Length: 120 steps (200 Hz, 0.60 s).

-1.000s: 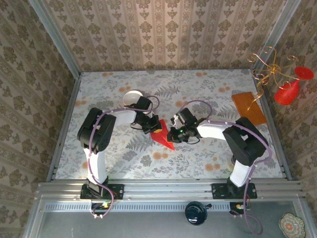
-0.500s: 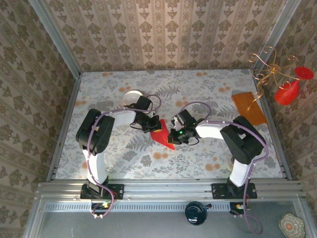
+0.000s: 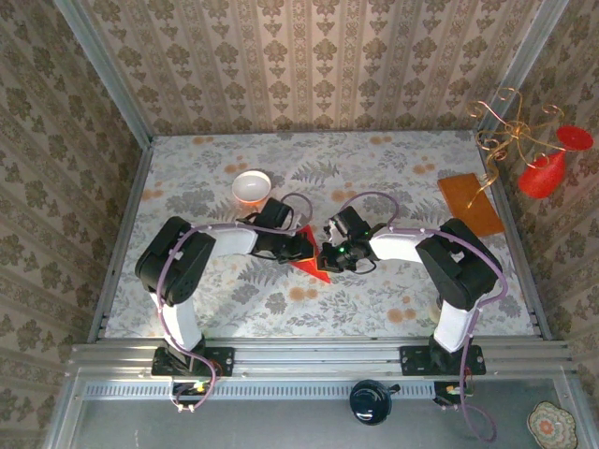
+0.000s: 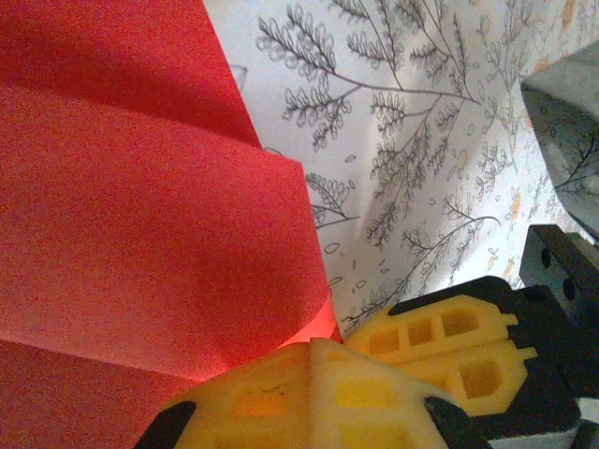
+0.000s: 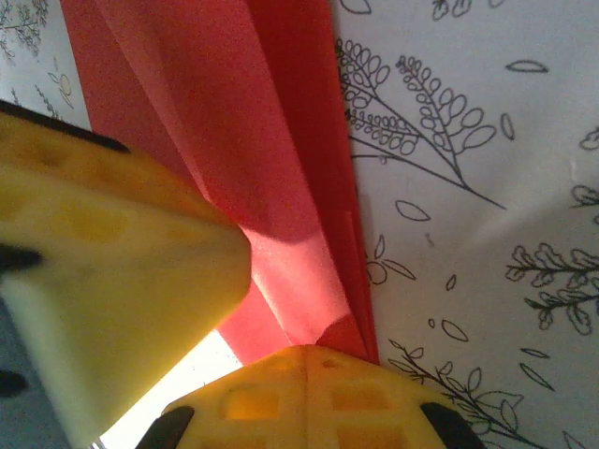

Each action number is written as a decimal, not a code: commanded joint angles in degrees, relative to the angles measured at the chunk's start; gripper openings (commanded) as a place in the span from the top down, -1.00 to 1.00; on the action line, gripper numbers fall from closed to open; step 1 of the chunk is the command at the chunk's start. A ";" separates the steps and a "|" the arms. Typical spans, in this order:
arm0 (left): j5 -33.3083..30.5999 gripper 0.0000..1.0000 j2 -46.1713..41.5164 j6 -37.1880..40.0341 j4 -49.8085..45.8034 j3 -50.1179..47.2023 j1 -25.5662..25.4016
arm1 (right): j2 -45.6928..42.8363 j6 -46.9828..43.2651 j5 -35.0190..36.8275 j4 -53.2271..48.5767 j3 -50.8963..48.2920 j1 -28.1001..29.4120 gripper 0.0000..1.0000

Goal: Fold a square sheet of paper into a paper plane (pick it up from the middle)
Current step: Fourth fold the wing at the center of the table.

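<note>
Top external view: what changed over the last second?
The left arm swung toward the near edge, uncovering the white bowl, and the left gripper slid closer to the right gripper at the folded red paper. Both stayed shut; paper, bowl and board kept their places.

No legible text, labels, brands or numbers in any view. The paper plane point(image 3: 316, 269) is plain red, and the tablecloth point(image 3: 393, 299) carries floral print only.

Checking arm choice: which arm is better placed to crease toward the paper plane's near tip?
Probably right: right fingers sit on the paper plane along its long fold, nearer that tip; left fingers press the wider part.
</note>
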 commanded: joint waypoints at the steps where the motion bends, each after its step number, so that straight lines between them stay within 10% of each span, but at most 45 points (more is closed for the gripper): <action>1: 1.25 0.86 1.28 -0.49 2.26 -1.02 -0.23 | 4.12 0.95 4.56 -6.24 -2.15 0.63 1.00; 120: -10.75 0.86 4.08 4.41 -3.36 2.00 5.12 | 6.74 -1.24 10.56 -13.00 -4.34 0.54 1.00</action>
